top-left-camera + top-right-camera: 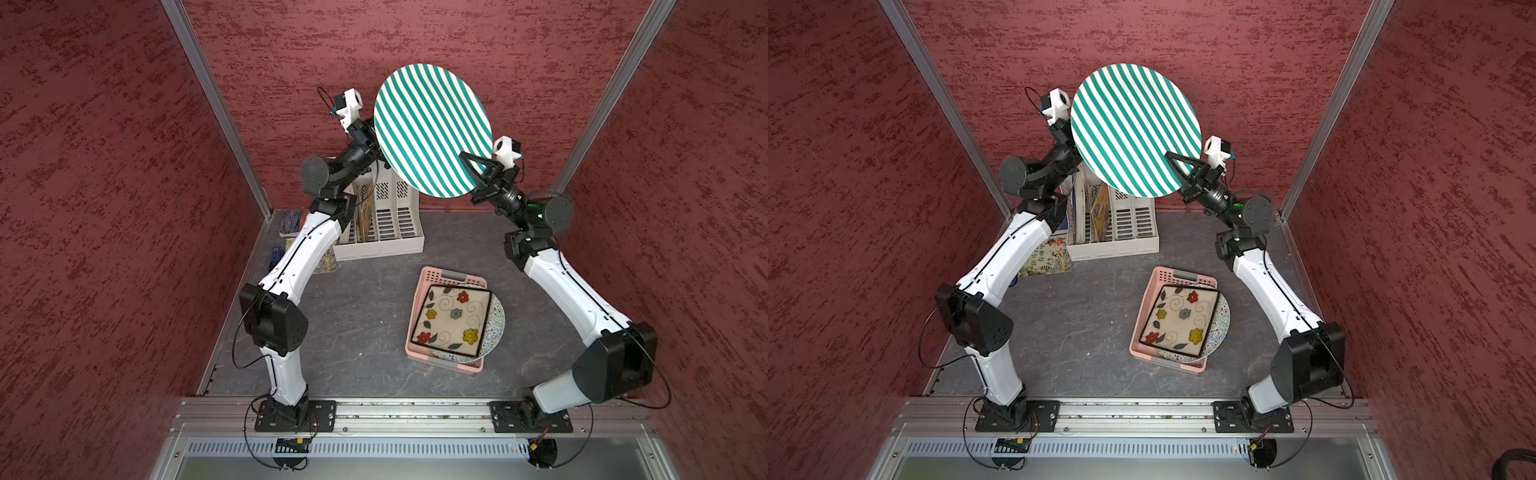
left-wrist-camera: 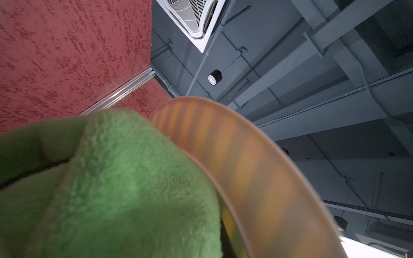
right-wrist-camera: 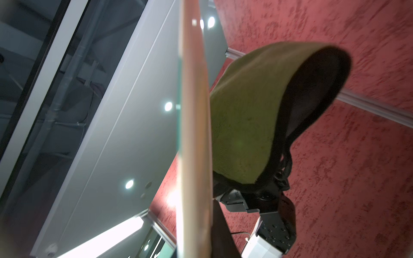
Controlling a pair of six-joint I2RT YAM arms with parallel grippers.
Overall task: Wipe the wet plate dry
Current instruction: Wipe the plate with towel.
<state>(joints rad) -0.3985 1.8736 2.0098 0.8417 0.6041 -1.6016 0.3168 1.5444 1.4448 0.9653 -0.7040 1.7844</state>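
Observation:
A round plate with teal and white stripes is held up in the air, tilted, striped face toward the camera in both top views. My right gripper is shut on its lower right rim. In the right wrist view the plate shows edge-on, with one dark finger on its back. My left gripper is hidden behind the plate's left edge, and its wrist shows beside it. It is shut on a green cloth that lies against the plate's orange-tinted back. The cloth drapes over the left fingers.
A pink basket on the grey table holds a square flowered plate on top of a round patterned one. A beige slotted rack stands at the back, under the raised plate. Books and cloths lie at the back left. Red walls enclose three sides.

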